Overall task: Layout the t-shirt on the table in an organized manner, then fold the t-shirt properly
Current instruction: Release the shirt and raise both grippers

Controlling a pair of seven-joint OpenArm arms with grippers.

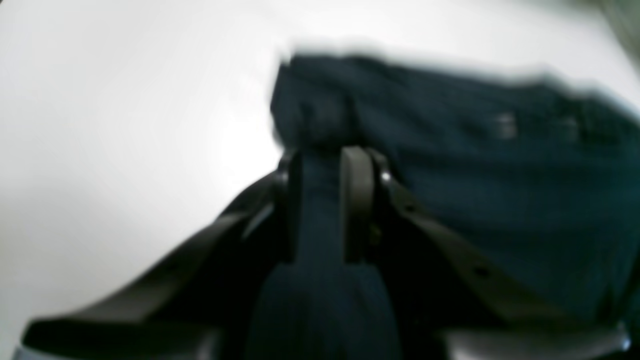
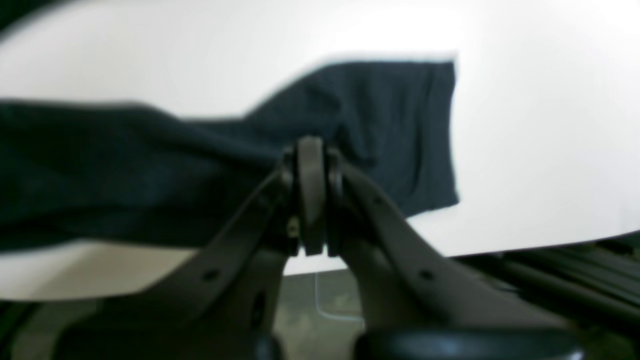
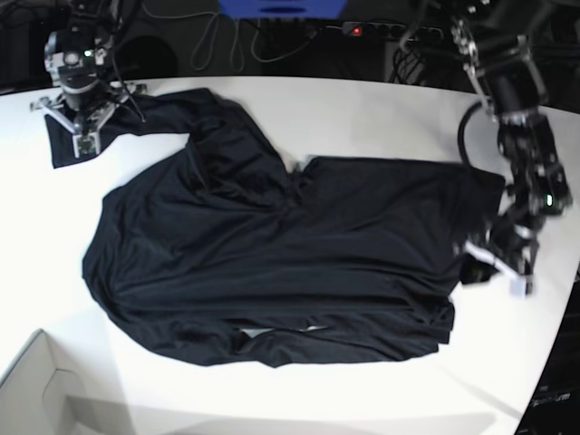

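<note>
1. The t-shirt [image 3: 272, 263] lies spread over the middle of the table [image 3: 362, 118] in the base view, wrinkled, with a bunched ridge running from the upper left toward the centre.
2. One sleeve end reaches the upper left of that frame; the hem side reaches the right, and a folded strip lies along the lower edge.
3. The right gripper [image 3: 86, 136], at the upper left of the base view, has its fingers pressed together on the sleeve cloth; its wrist view shows the pads [image 2: 311, 195] pinching the t-shirt [image 2: 150, 165] with the sleeve end hanging beyond.
4. The left gripper [image 3: 494, 263], at the right of the base view, moves above the shirt's right edge; its wrist view, though blurred, shows a band of t-shirt [image 1: 500, 175] below the narrowly parted fingers [image 1: 356, 200].
5. A pale cardboard box [image 3: 41, 390] sits at the lower left corner, apart from the shirt.
6. Cables [image 3: 227, 41] and a blue object [image 3: 281, 7] lie beyond the table's far edge, at the top.
</note>
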